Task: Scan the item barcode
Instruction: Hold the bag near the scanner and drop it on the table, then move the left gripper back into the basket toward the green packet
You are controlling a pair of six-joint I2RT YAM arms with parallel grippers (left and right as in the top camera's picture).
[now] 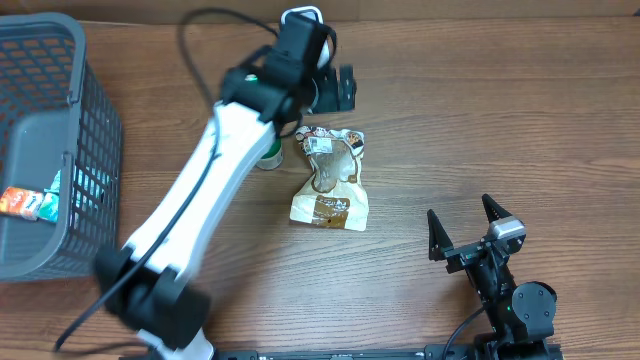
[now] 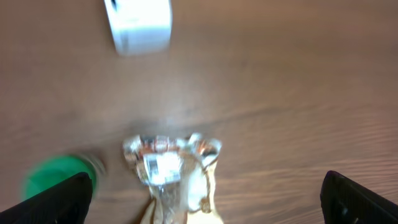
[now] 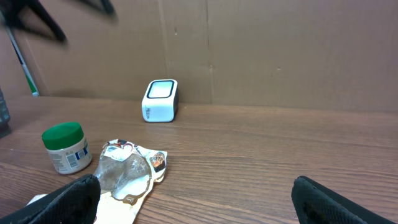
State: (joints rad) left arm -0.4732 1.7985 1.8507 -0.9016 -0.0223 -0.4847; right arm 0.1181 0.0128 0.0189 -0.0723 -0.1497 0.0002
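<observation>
We see the foil pouch (image 1: 330, 180) lying flat mid-counter (image 1: 500, 120), with 1 green-lidded jar (image 1: 268, 155) just beside it and the white scanner (image 1: 301, 15) beyond. The left end effector (image 1: 338, 90) hangs near the pouch's top, released and holding nothing. The right end effector (image 1: 460, 212) is also released, well apart. A cardboard wall (image 3: 280, 50) backs the wooden counter. 1 grey basket (image 1: 95, 130) holds a small packet (image 1: 22, 202).

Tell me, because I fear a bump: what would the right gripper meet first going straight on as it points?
Nothing near: the right gripper points over bare table, with the pouch, bottle and scanner off to its left. Probably the cardboard wall behind comes first, though depth is unclear.
</observation>
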